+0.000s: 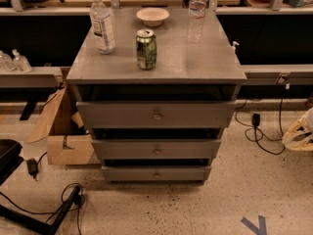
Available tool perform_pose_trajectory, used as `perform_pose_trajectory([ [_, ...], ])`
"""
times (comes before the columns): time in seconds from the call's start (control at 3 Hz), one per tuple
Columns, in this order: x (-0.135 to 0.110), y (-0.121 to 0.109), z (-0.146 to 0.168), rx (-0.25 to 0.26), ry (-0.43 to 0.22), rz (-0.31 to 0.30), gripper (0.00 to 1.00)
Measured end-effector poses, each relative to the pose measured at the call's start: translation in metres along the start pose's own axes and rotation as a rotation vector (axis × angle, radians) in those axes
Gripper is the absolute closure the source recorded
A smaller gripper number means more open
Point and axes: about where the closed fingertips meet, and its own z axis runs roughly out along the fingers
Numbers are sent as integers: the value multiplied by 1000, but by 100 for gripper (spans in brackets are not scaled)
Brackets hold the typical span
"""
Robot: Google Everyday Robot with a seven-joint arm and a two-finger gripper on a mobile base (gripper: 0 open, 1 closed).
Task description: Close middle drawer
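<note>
The grey cabinet (156,62) has three grey drawer fronts stacked below its top. The middle drawer (122,150) is the mid-sized front with a small round knob (157,151). It stands slightly out, with a dark gap above it. The widest front with the larger knob (157,115) is above it and the narrowest front (127,174) is below. My gripper (298,131), a pale cream shape, is at the right edge of the view, low over the floor. It is well to the right of the cabinet and touches nothing.
A green can (146,48), two water bottles (102,23) (196,13) and a white bowl (152,16) stand on the cabinet top. A cardboard box (61,136) sits left of the cabinet. Cables (259,131) run over the floor at right and bottom left.
</note>
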Motion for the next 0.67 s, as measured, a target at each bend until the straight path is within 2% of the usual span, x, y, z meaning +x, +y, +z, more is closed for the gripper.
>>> perform_pose_trajectory([
  [0.67,-1,0,2,-3,-4,-2,11],
])
